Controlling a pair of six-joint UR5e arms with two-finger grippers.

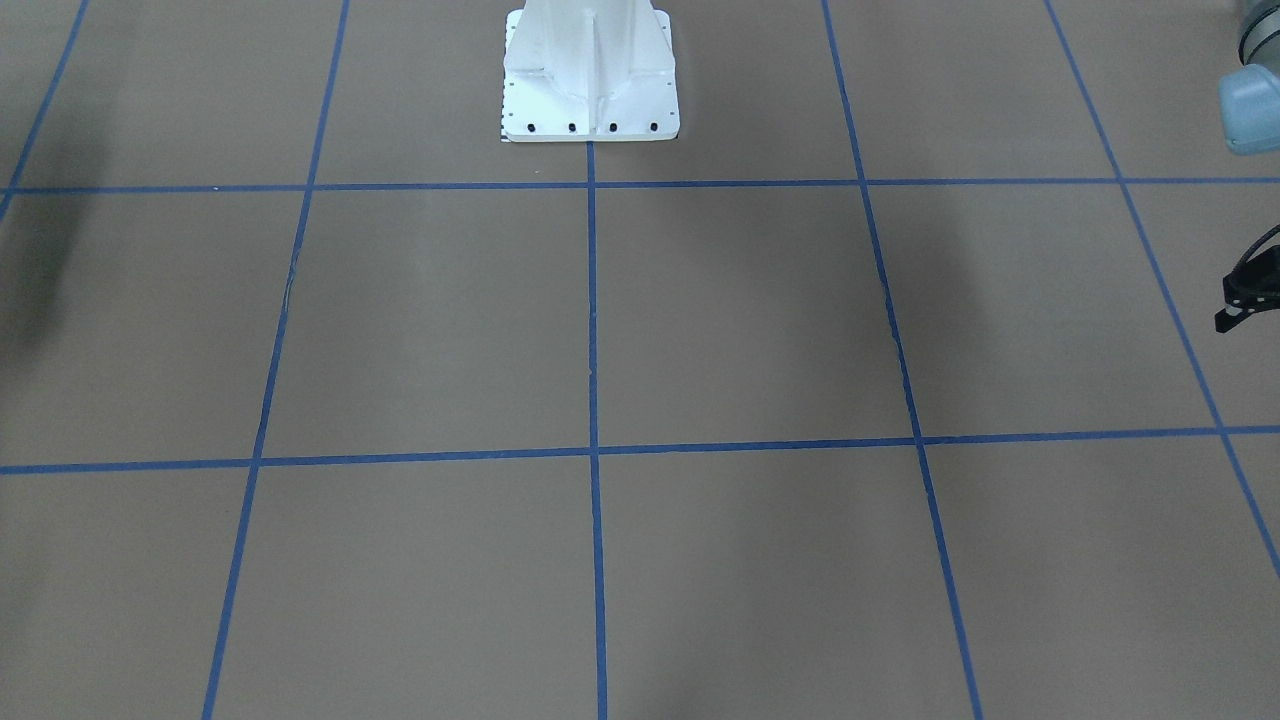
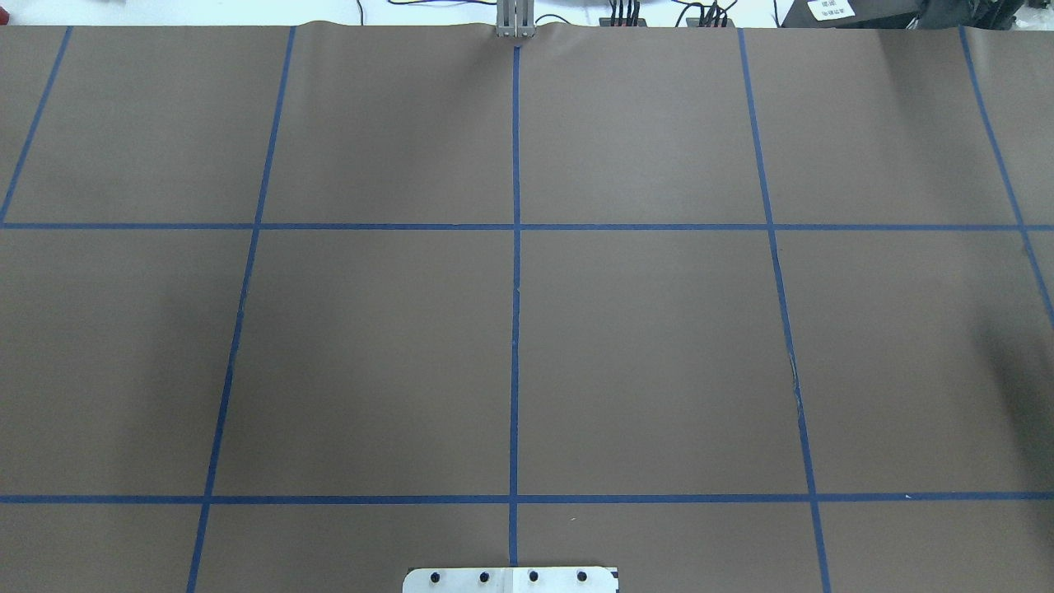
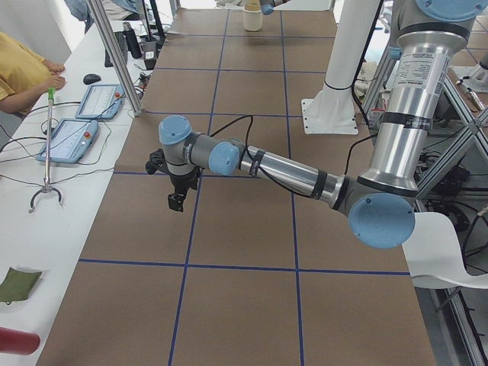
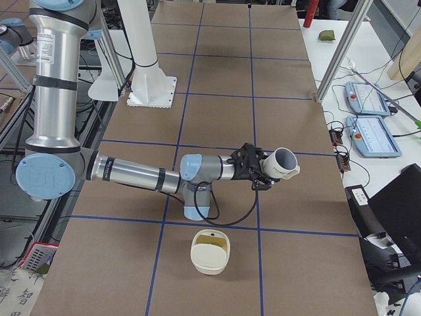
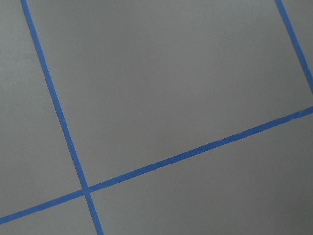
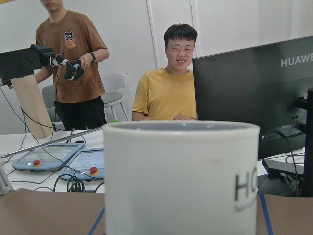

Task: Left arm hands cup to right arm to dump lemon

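Above the brown desk (image 4: 217, 112) gridded with blue tape, the black right gripper (image 4: 263, 172) carries the white ceramic "HOME" mug (image 4: 286, 164) upright, clear of the surface; its grip width cannot be told. A cream bowl (image 4: 210, 250) sits at the mug's 7 o'clock. The black left gripper (image 3: 177, 200) hangs over the desk, wide open.

Cup (image 6: 181, 176) base and left hand (image 1: 1245, 295) cropped at view edges

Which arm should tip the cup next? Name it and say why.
Right, most likely. The cup is upright in the right arm's fingers; the left arm's fingers hang bare, far from it.
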